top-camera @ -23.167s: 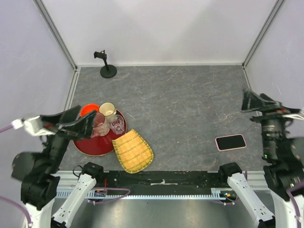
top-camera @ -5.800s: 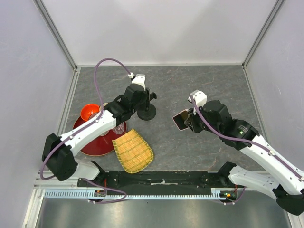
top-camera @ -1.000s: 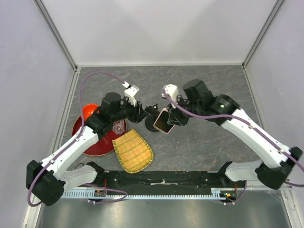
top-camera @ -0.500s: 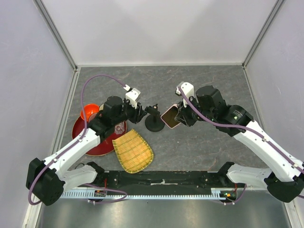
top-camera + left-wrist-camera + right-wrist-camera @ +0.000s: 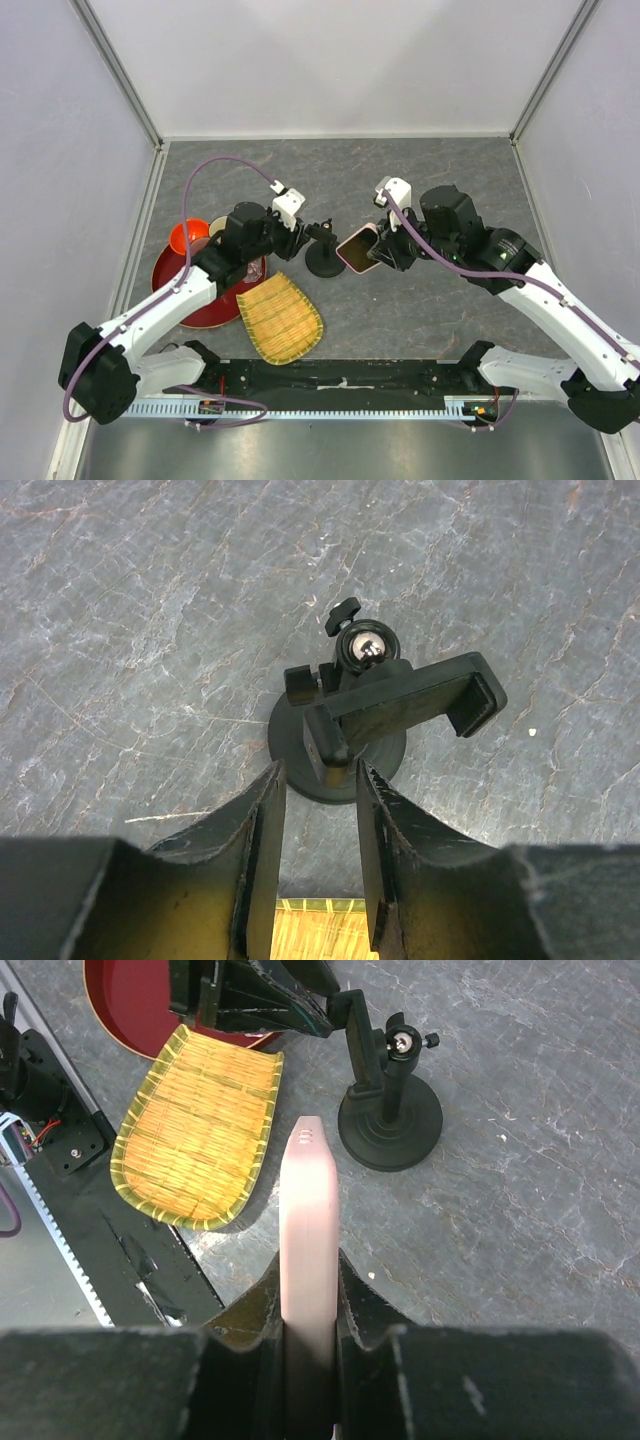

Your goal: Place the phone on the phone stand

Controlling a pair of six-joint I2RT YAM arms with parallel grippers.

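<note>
- The phone (image 5: pixel 357 249) is off the desk (image 5: pixel 450 180). It is held on edge just right of the phone stand (image 5: pixel 324 258) and is not yet in it.
- The right tool (image 5: pixel 385 250) is clenched on the phone's lower part. In the right wrist view the pink edge rises from between the fingers and points toward the stand.
- The left tool (image 5: pixel 320 772) looks released. Its parted fingers flank one end of the stand's clamp bracket (image 5: pixel 400 702), with a sliver of gap on each side.
- The step in hand is the approach. I judge that the next move calls for turning the phone to match the bracket's line and seating it between the hooked ends, without tipping the stand.
- The left wrist view shows the bracket's hooks and the ball joint (image 5: pixel 362 645), and no phone appears there.
- Only the top view shows both arms and the phone's dark screen.
- The right wrist view shows the woven tray (image 5: pixel 200 1125) near the stand's base.
</note>
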